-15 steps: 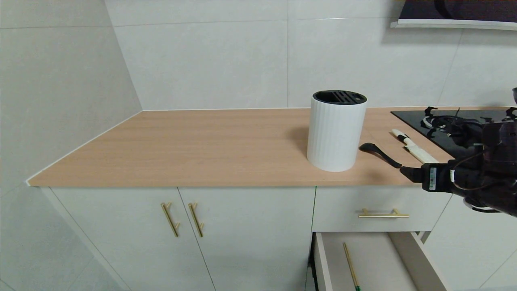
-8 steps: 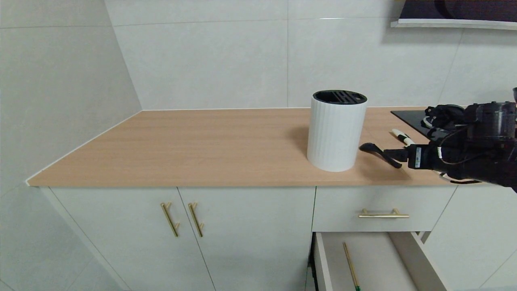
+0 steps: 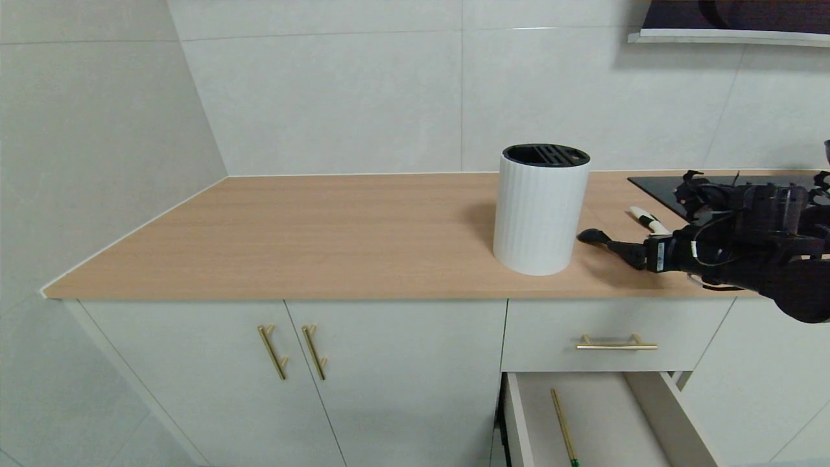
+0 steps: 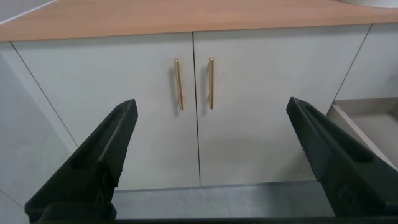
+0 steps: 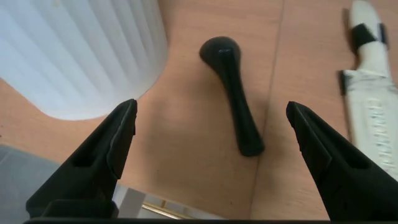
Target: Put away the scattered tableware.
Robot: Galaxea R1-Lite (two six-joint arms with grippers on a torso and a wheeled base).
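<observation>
A black spoon (image 3: 591, 236) lies on the wooden counter (image 3: 337, 233), just right of the white ribbed utensil holder (image 3: 541, 211) with its black slotted top. In the right wrist view the spoon (image 5: 234, 93) lies flat, bowl toward the holder (image 5: 81, 50). My right gripper (image 3: 632, 253) hovers low over the spoon's handle, open (image 5: 210, 112), with a finger on either side of it and not touching. A white knife (image 3: 647, 220) with black bands lies just beyond (image 5: 367, 74). My left gripper (image 4: 211, 107) is open and empty, down in front of the cabinet doors.
A black hob (image 3: 655, 188) takes up the counter's right end. Below the counter an open drawer (image 3: 655, 415) holds one chopstick (image 3: 563, 425). Above it is a shut drawer with a gold handle (image 3: 616, 345). Two cabinet doors with gold handles (image 4: 194, 84) stand to the left.
My right gripper has moved left from the counter's front edge over the counter, ending above the spoon's handle. The spoon, knife and holder have not moved.
</observation>
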